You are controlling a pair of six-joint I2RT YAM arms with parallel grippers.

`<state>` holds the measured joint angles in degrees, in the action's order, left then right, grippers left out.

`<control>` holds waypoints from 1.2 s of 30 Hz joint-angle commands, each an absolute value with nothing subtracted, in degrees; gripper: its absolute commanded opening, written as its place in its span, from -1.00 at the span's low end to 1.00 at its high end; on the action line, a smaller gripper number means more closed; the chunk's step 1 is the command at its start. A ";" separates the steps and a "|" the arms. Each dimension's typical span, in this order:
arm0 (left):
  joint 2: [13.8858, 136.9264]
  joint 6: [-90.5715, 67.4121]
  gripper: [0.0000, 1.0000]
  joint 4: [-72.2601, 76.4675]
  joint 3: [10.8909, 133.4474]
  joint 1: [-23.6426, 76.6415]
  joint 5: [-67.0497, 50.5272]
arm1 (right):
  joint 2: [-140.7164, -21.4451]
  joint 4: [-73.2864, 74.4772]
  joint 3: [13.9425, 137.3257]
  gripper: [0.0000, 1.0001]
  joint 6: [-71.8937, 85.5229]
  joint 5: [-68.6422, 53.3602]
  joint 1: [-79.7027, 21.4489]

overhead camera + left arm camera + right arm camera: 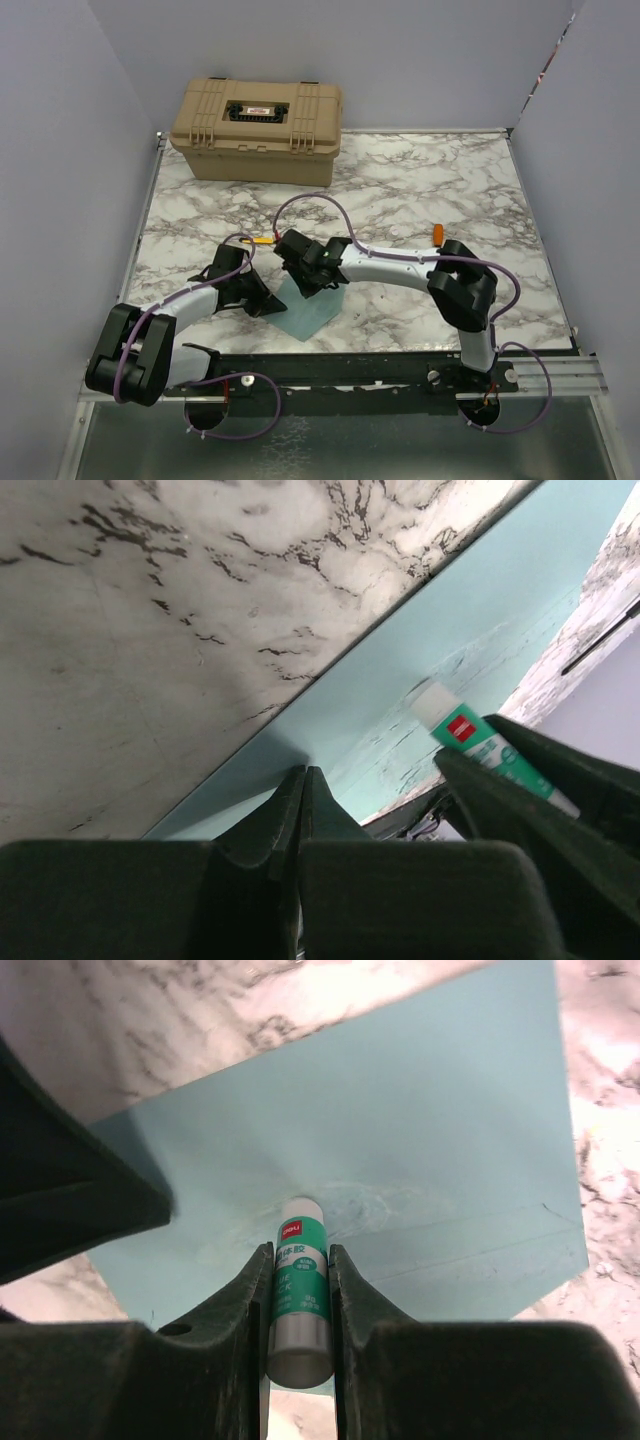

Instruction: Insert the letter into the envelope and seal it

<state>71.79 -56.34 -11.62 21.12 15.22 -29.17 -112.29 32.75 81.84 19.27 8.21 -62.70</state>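
The teal envelope lies flat on the marble table near the front edge. My left gripper is shut with nothing between its fingers, and its tips rest on the envelope's left edge. My right gripper is shut on a green and white glue stick. The stick's white tip touches the envelope's paper, where shiny smears show. The letter is out of view.
A tan hard case stands at the back left of the table. A small orange item lies right of centre. Grey walls close in both sides. The table's front edge runs just below the envelope.
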 commanded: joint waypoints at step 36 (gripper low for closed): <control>75.67 -57.17 -1.00 -9.23 18.91 14.82 -24.08 | -111.20 27.96 73.98 -0.99 14.04 7.22 -59.38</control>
